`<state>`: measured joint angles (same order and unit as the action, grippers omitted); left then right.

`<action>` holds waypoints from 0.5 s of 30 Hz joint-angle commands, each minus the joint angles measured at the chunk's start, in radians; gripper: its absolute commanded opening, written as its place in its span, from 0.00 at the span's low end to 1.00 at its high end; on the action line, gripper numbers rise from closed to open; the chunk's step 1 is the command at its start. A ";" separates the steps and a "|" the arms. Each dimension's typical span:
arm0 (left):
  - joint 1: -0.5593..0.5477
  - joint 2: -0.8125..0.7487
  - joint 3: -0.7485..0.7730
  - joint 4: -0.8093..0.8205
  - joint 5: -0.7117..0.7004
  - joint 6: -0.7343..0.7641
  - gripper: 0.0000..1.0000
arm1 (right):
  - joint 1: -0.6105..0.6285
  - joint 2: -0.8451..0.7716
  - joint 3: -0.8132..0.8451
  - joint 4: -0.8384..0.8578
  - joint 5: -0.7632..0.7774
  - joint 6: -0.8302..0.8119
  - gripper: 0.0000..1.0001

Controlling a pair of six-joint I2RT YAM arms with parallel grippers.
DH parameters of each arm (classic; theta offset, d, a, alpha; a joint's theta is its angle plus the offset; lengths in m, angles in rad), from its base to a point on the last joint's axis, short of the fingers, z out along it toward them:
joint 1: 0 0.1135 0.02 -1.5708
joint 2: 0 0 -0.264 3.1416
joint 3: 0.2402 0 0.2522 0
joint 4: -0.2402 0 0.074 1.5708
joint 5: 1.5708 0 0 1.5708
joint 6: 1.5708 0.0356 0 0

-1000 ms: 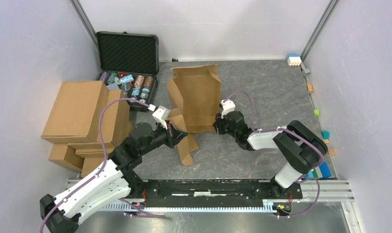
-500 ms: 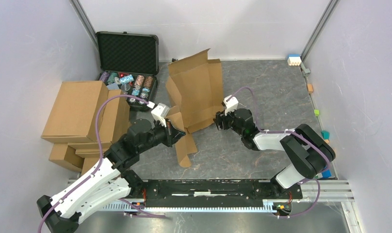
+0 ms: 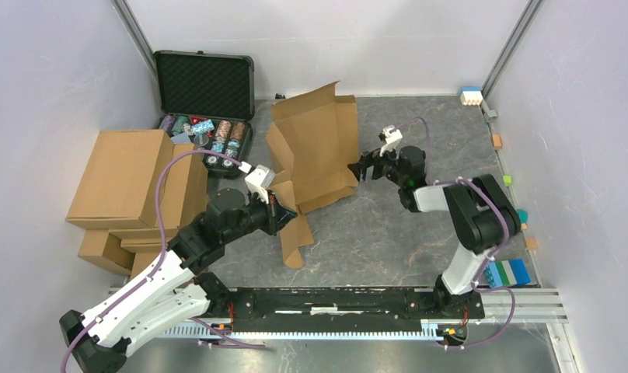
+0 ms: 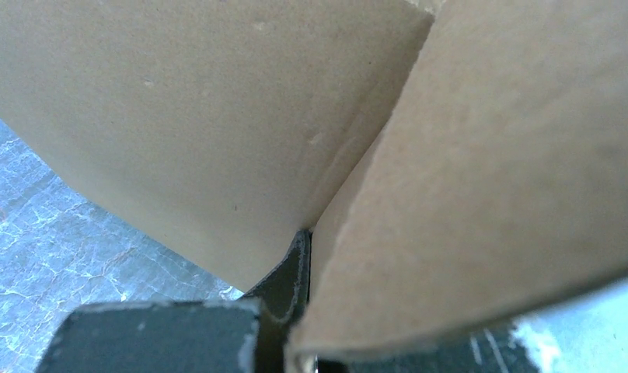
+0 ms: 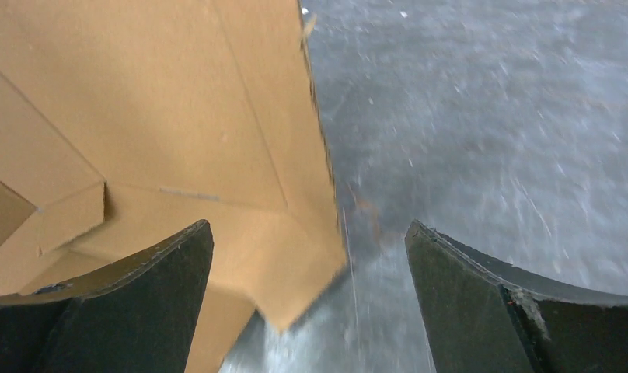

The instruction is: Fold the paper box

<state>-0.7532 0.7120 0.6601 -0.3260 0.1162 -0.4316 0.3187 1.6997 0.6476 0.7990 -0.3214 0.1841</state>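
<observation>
Paper box (image 3: 315, 148): brown cardboard sheet, partly folded, panels tilted up, centre of frame on grey table (image 3: 389, 241). Left gripper (image 3: 278, 210): clamped on its lower-left flap. Right gripper (image 3: 364, 167): spread wide, empty, beside its right edge. Cartons (image 3: 124, 183), black case (image 3: 204, 78): upper left.

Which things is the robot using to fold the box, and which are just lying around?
For the job: paper box, left hand pinching it, right hand open beside it.
Lying about: pile of cartons, black case, coloured blocks.
</observation>
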 commanded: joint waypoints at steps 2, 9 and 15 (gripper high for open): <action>-0.003 0.028 0.008 -0.088 0.060 0.017 0.02 | -0.010 0.233 0.205 0.167 -0.314 0.035 0.98; -0.003 0.011 0.010 -0.094 0.085 0.044 0.02 | 0.019 0.266 0.242 0.141 -0.317 0.020 0.48; -0.003 0.023 0.004 -0.069 0.148 0.071 0.02 | 0.101 0.033 -0.021 0.120 -0.057 -0.028 0.00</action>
<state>-0.7532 0.7170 0.6605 -0.3264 0.1696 -0.3809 0.3664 1.8935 0.7486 0.8822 -0.5217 0.1783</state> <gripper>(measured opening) 0.043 0.023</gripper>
